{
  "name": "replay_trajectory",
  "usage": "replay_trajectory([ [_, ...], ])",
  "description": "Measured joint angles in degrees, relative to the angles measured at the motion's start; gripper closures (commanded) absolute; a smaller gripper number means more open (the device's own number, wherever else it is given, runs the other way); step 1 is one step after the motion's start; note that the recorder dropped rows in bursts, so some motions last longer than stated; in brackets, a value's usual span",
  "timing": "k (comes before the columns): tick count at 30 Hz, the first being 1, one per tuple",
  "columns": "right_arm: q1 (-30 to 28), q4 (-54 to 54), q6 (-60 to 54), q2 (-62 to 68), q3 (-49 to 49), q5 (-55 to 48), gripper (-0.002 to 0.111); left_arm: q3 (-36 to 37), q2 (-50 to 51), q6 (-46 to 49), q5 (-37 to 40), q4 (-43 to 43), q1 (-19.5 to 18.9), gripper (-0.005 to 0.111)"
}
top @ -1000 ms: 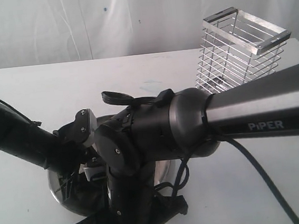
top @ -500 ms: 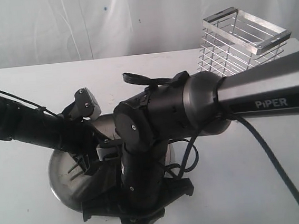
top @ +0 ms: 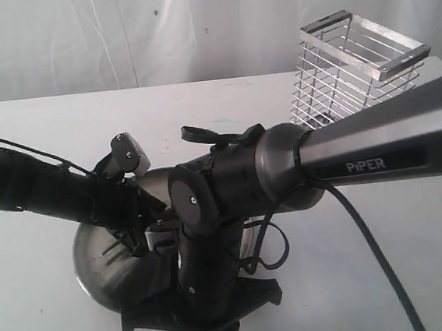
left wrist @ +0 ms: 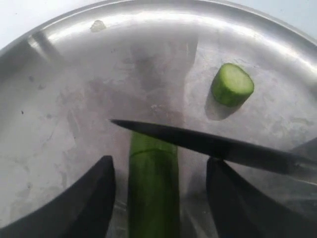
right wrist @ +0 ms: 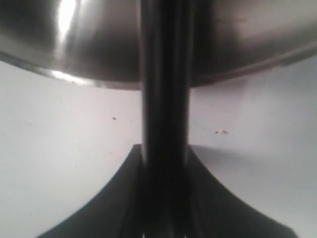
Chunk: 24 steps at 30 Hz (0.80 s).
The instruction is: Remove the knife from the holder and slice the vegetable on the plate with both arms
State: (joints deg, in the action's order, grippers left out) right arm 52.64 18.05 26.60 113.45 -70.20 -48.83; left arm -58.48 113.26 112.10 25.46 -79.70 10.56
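Observation:
In the left wrist view the green vegetable (left wrist: 153,193) lies on the steel plate (left wrist: 64,99), between the fingers of my left gripper (left wrist: 159,162). That gripper is open, with a gap on each side of the vegetable. The dark knife (left wrist: 208,144) lies blade-down across the vegetable's end, and a cut-off piece (left wrist: 232,84) rests beyond it. My right gripper (right wrist: 165,153) is shut on the knife's black handle (right wrist: 165,99) just outside the plate's rim (right wrist: 89,74). In the exterior view both arms crowd over the plate (top: 97,263) and hide the knife and the vegetable.
The wire holder (top: 356,62) stands at the back right of the white table, with no knife in it. The right arm's grey forearm (top: 376,150) and its cable (top: 370,245) cross the right half of the scene. A white curtain hangs behind the table.
The right arm's wrist has shifted a little to the right and upward over the plate. The left arm has reached further in over the plate.

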Motion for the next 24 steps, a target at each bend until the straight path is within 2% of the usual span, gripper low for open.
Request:
replay_trajectory([
  [6,0.00,0.00,0.00,0.00,0.00,0.00,0.108,0.00,-0.62,0.00,0.09,1.35,0.00,0.043],
  [14,0.00,0.00,-1.76,0.00,0.00,0.10,0.108,0.00,-6.22,0.00,-1.11,6.19,-0.80,0.043],
  [20,0.00,0.05,-2.59,0.00,0.00,0.10,0.108,0.00,-10.20,-2.34,-1.86,8.20,-4.48,0.043],
  [24,0.00,0.05,-2.59,0.00,0.00,0.10,0.108,0.00,-10.75,-5.56,-5.73,8.44,-7.04,0.044],
])
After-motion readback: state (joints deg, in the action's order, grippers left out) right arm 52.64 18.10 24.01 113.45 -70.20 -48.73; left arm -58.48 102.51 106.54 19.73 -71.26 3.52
